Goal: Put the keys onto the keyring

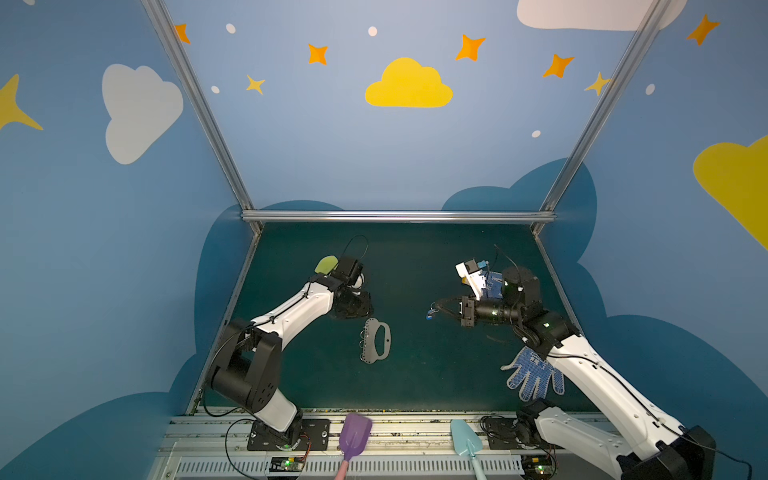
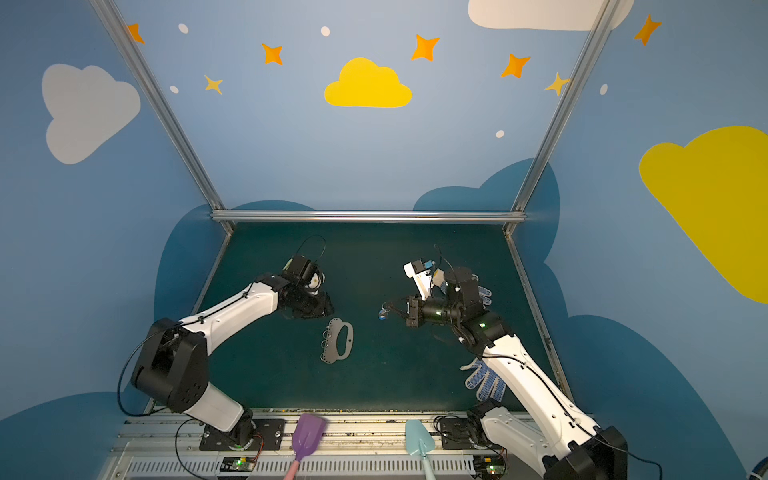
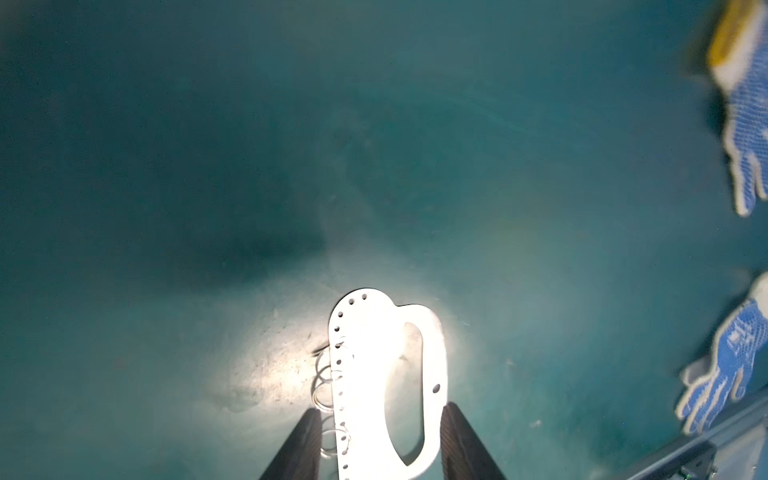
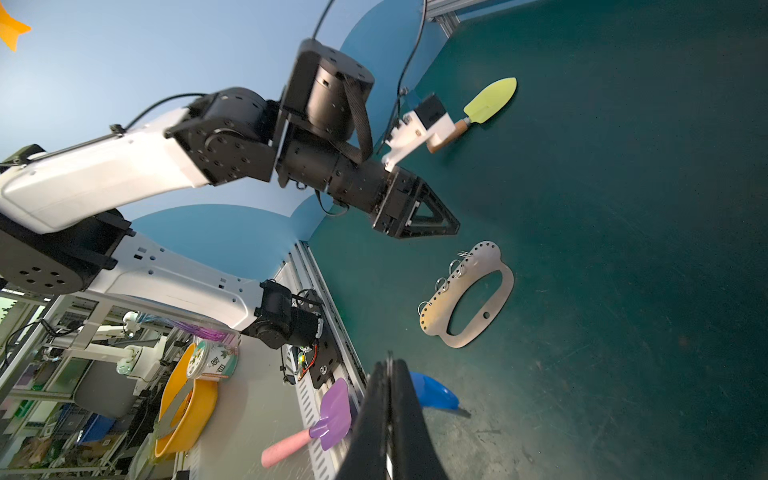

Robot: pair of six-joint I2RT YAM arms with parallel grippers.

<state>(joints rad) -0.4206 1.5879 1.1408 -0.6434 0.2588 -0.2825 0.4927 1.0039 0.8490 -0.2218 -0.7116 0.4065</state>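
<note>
The keyring (image 1: 370, 345) (image 2: 331, 345), a flat grey plate with an oval cutout, a row of holes and small metal rings, lies flat on the green table. My left gripper (image 1: 353, 307) (image 2: 309, 306) hangs over its far end. In the left wrist view its fingers (image 3: 303, 440) stand apart on either side of the plate (image 3: 365, 374), so it is open and holds nothing. My right gripper (image 1: 436, 309) (image 4: 390, 365) is raised to the right of the plate and shut on the keys (image 1: 431, 312) (image 2: 384, 312). Their blue tag (image 4: 432, 392) sticks out beside the fingers.
A blue-dotted glove (image 1: 534, 374) lies under my right forearm, and a second one (image 1: 492, 282) lies behind the wrist. A yellow-green trowel (image 1: 326, 264) lies behind my left wrist. A purple scoop (image 1: 353, 432) and a pale blue shovel (image 1: 465, 436) rest on the front rail.
</note>
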